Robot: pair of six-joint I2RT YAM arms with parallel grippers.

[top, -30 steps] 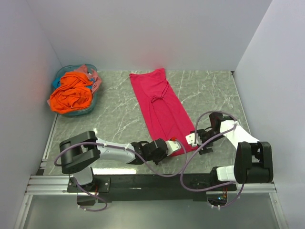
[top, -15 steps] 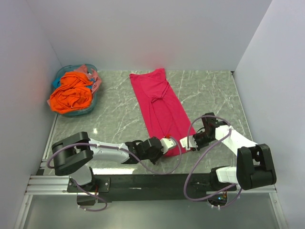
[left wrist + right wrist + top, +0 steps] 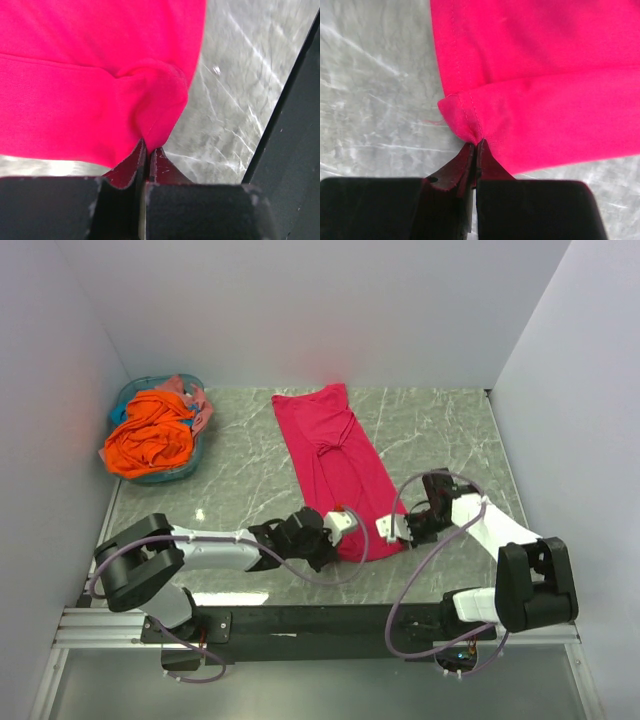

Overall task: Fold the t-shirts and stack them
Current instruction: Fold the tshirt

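**Both tools now pinch the near hem of the crimson shirt [image 3: 335, 465].**

A second ago the right tool [image 3: 384, 528] stood wide, off to the right of the cloth. It has since slid in and snapped narrow on the near right corner, where a small fold of hem bunches between its tips. The left tool [image 3: 344, 520] has stayed clamped on the near left corner and has edged further up the counter [image 3: 440, 430]. With both corners gripped, the lengthwise fold looks ready to start. The shirt lies in a long strip down the counter's middle, its far end at the back. The orange shirt [image 3: 150, 435] waits in the basket [image 3: 128, 398].
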